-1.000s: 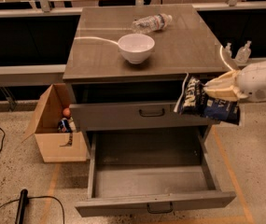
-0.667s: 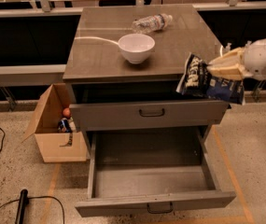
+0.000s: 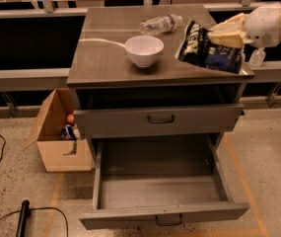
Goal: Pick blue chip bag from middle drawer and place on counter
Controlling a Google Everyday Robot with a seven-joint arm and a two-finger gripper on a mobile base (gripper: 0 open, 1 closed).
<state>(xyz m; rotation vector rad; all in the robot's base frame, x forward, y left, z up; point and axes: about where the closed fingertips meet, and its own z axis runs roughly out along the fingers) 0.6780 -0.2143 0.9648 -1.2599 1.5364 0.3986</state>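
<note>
The blue chip bag (image 3: 207, 49), dark blue foil with white lettering, hangs tilted in my gripper (image 3: 227, 35) just above the right part of the counter (image 3: 105, 53). My gripper comes in from the right on a white arm and is opening at the bag's upper right edge. The middle drawer (image 3: 159, 186) stands pulled out below, a grey tray with a dark bar handle, and nothing shows inside it.
A white bowl (image 3: 144, 50) sits mid-counter and a clear water bottle (image 3: 160, 23) lies behind it. The upper drawer (image 3: 157, 120) is slightly open. An open cardboard box (image 3: 61, 135) with small items stands on the floor at the left. Cables lie at the lower left.
My gripper has lifted the chip bag up from beside the cabinet's right front and carried it left, over the counter's right part.
</note>
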